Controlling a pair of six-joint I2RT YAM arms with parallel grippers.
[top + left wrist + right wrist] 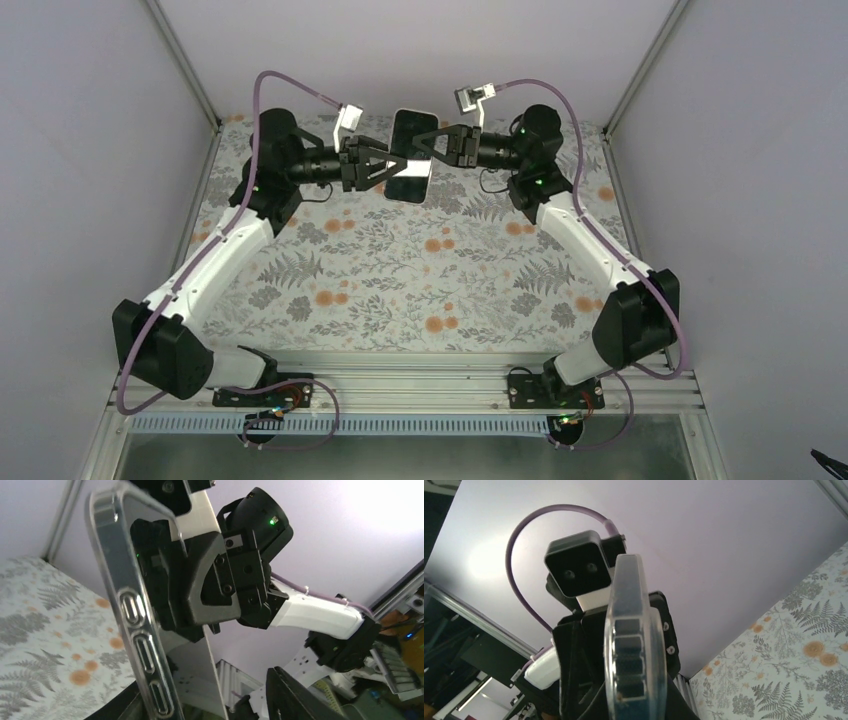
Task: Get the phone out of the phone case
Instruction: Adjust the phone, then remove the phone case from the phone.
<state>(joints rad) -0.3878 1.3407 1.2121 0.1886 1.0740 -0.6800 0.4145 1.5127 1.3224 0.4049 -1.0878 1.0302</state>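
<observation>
Floral table (400, 290) | right claw (428, 148), reaching inward, pinches raised cased phone (414, 126) | left claw (390, 168) opposite, grip unclear

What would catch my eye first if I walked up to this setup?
Probably the phone, held in the air at the back of the enclosure and pinched by the right gripper, with the left gripper opening on the opposite side. Its clear case, with button cutouts along the edge, looms large in the left wrist view. Beneath it all lies a tablecloth printed with grey ferns and orange flowers.
</observation>
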